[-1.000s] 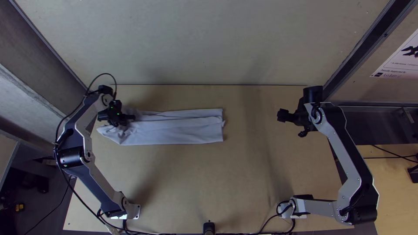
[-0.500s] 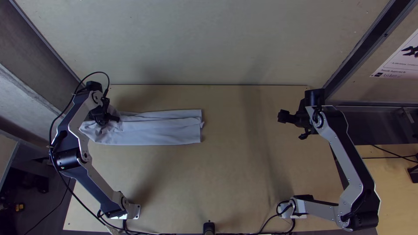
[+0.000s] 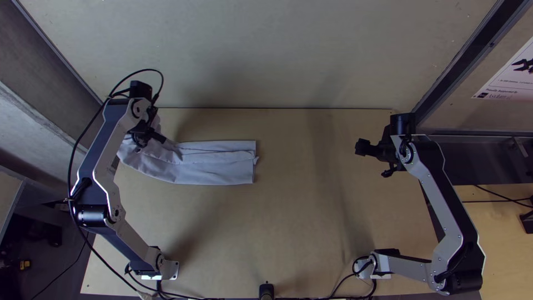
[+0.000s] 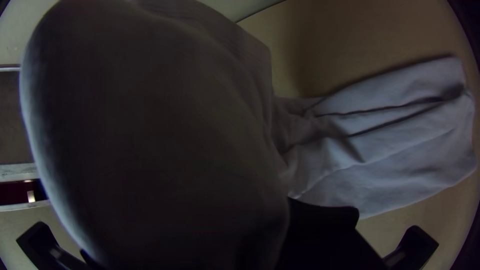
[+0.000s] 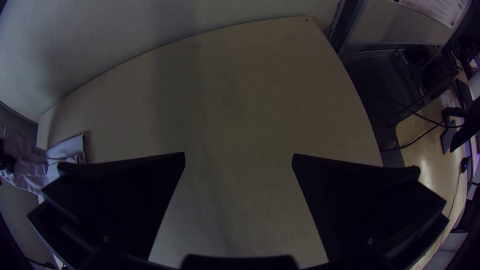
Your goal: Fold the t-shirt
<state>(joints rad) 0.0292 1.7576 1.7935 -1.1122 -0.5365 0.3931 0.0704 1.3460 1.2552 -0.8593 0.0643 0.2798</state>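
A pale grey-white t-shirt (image 3: pixel 205 164) lies as a long, narrow folded strip, its right end flat with a lengthwise crease. At its far-left end my left gripper (image 3: pixel 149 135) is shut on bunched cloth, which appears raised. In the left wrist view, a large dark bulge of the t-shirt (image 4: pixel 165 125) covers part of the left gripper (image 4: pixel 288 207), and the flat part stretches away beyond. My right gripper (image 3: pixel 363 148) is above the table's right side, away from the cloth. The right wrist view has the right gripper (image 5: pixel 239 156) open, bare table between its fingers.
Bare wooden table (image 3: pixel 300 222) extends between the arms and in front of the cloth. A pale wall (image 3: pixel 266 55) rises along the table's far edge. Dark frame posts stand at both sides, and a cable (image 3: pixel 75 144) loops along the left arm.
The left gripper first went left, dragging the t-shirt left, then moved up the picture and right with its end, bending that part. The right end hardly shifted afterwards. The right arm is almost still.
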